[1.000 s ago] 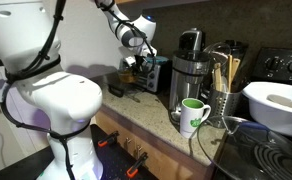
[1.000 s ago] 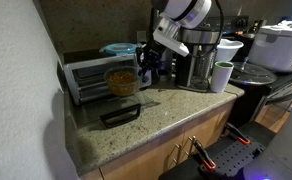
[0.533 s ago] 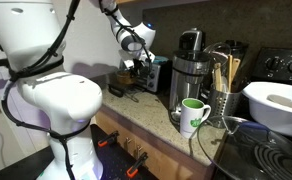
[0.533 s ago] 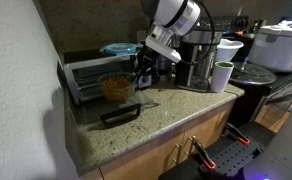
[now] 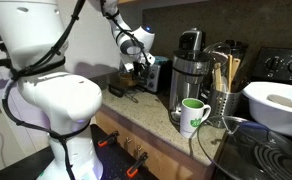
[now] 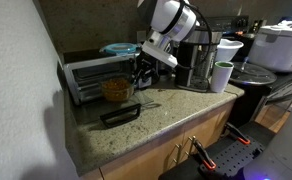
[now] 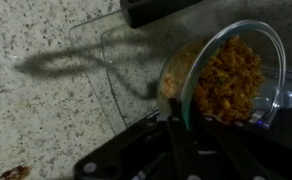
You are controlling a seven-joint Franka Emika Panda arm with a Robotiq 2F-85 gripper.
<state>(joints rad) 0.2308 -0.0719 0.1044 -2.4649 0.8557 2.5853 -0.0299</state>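
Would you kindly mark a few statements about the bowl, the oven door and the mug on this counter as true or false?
1. The gripper is shut on the rim of a glass bowl. True.
2. The glass bowl is empty. False: it holds orange-brown food.
3. The black handle of the open glass door is in front of the toaster oven. True.
4. The green-and-white mug stands inside the toaster oven. False: it stands on the countertop beside the coffee machine.
5. In the wrist view the bowl is tilted. True.
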